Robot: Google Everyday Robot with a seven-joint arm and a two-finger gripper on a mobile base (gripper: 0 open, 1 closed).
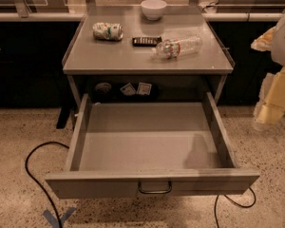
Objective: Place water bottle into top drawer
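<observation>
The water bottle (pixel 178 47) is clear and crinkled with a reddish label. It lies on its side on the grey cabinet top (pixel 109 56), right of centre, cap pointing left. The top drawer (pixel 147 141) is pulled fully out below it, with nothing inside, and its dark loop handle (pixel 155 189) sits at the centre of the front panel. My gripper (pixel 271 109) hangs at the right edge of the view, beside the drawer's right side and well apart from the bottle. It holds nothing that I can see.
On the cabinet top there is a crushed white-green can (pixel 108 31) at the left, a flat black object (pixel 146 41) next to the bottle, and a white bowl (pixel 153 8) at the back. Black cables (pixel 35 175) run over the speckled floor at the front left and front right.
</observation>
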